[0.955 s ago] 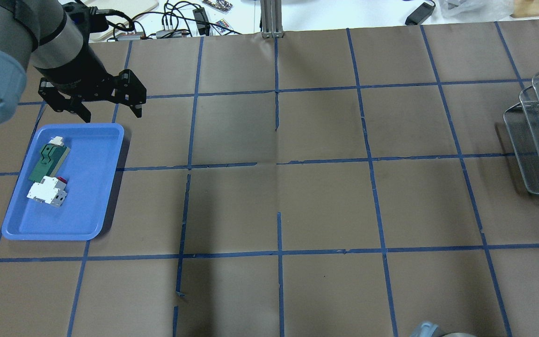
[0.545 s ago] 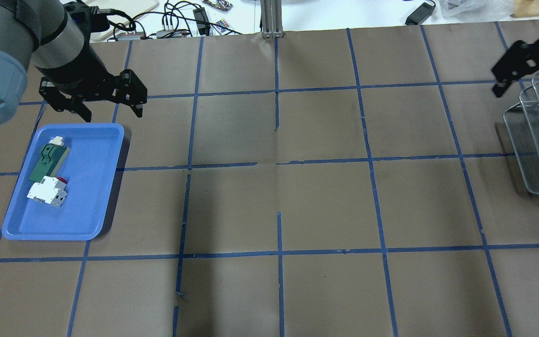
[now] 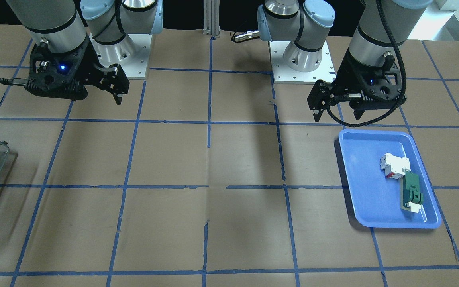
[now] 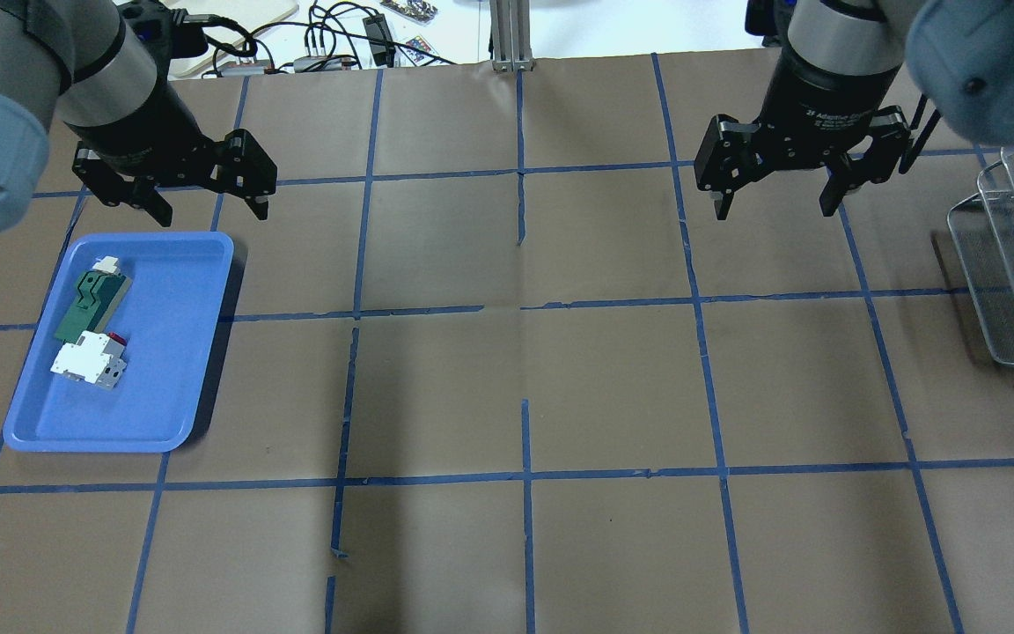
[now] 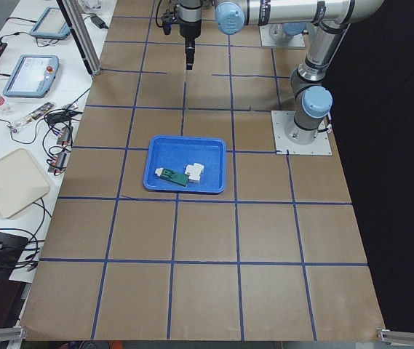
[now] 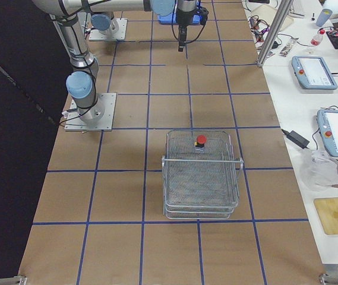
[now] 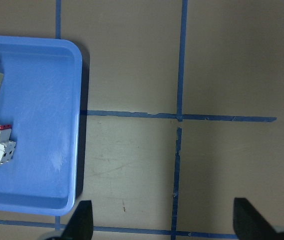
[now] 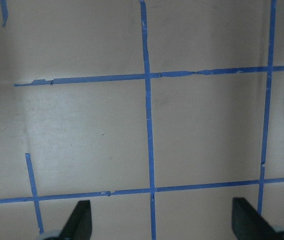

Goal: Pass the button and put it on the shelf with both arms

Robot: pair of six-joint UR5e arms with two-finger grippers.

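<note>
— How do the two pincers stand?

— The left gripper [image 4: 210, 211] is released, its fingers [image 7: 81, 225] spread wide with nothing between them; it hangs above the table [image 4: 613, 387], just past the edge of the blue tray [image 4: 164, 387] that faces the table's middle. The right gripper [image 4: 772, 210] is likewise released and empty, jaws pointing down over bare brown paper crossed by blue tape.

— What lies nearest the left one?

— The tray; in it a green flat component [image 4: 89, 304] lies lengthwise, with a white block-shaped component [image 4: 83, 361] touching its near end; a small red detail shows at the white block's edge; both sit toward the tray's outer long side, apart from the fingers.

— And around the right one?

— Only the taped paper beneath it in its wrist view; the shelf [image 6: 202, 190] stands to its outer side at the table's right end, apart from the gripper.

— Where is the button?

— The button [image 6: 201, 141] stands upright, red cap up, on the shelf's wire mesh, close to the rim at the end facing the table's middle; which tier it rests on I cannot tell; it is well apart from both grippers, and neither touches it.
</note>
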